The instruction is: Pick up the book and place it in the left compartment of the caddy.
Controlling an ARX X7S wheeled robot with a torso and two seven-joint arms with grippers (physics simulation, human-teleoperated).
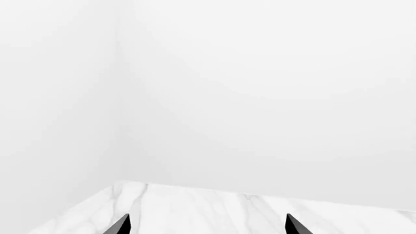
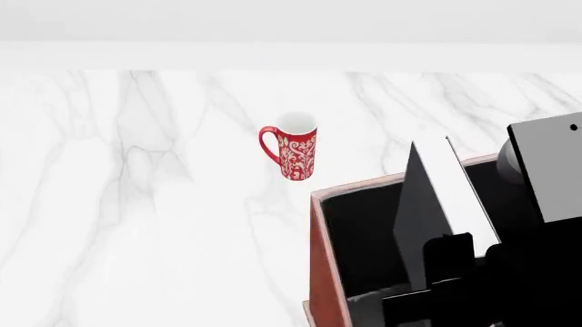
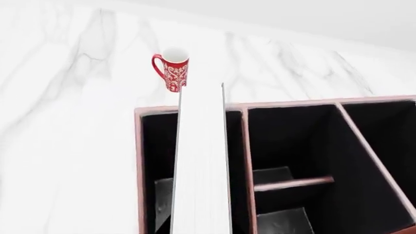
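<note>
Right pincer [image 2: 443,255] is clamped on the plain black hardcover book [image 3: 201,165], over the reddish-brown caddy's [image 3: 138,161] long left compartment [image 3: 159,170]. Next I'd lower it straight, then release. Left pincer [image 1: 206,225] hangs released over the marble counter [image 1: 195,209].

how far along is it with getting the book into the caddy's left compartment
Done: the book is off the table, held on edge in the right gripper, page edges up. In hand: it hangs over the caddy, lined up with the long left compartment in the right wrist view. Left: whether it has entered the compartment is unclear; it must be lowered and released. The left gripper is open over the bare table, uninvolved.
</note>
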